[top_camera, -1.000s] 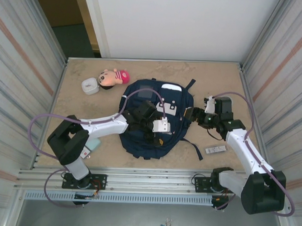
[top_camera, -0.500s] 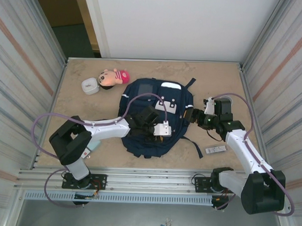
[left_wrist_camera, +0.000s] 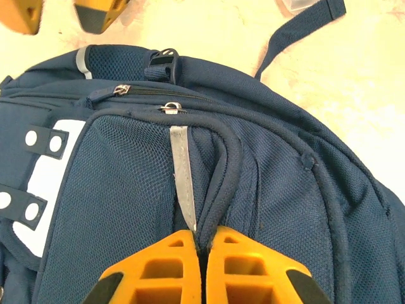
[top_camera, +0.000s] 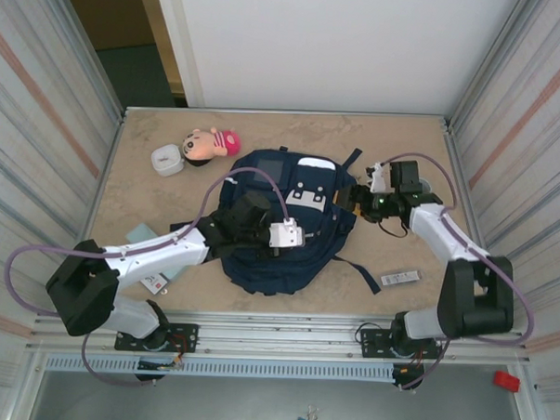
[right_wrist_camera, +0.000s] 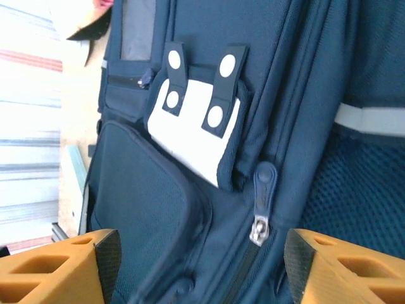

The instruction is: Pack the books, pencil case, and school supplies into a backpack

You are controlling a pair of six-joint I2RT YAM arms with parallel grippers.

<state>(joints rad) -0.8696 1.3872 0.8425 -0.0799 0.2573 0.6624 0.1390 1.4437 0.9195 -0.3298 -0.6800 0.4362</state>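
Left gripper (left_wrist_camera: 204, 244): jaws closed, pinching a fabric fold of the backpack (top_camera: 291, 266), which lies flat mid-table. The pinch likely anchors the bag. Right gripper (right_wrist_camera: 197, 261): jaws open, straddling the zipper pull (right_wrist_camera: 259, 206) on the bag's right side, presumably ready to unzip.

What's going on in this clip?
Two robot arms are working on the backpack, which lies flat on the table. The left gripper is pinched shut on a fold of its fabric. The right gripper is open, facing a zipper pull. A white-and-black bar and a teal pad lie outside it.
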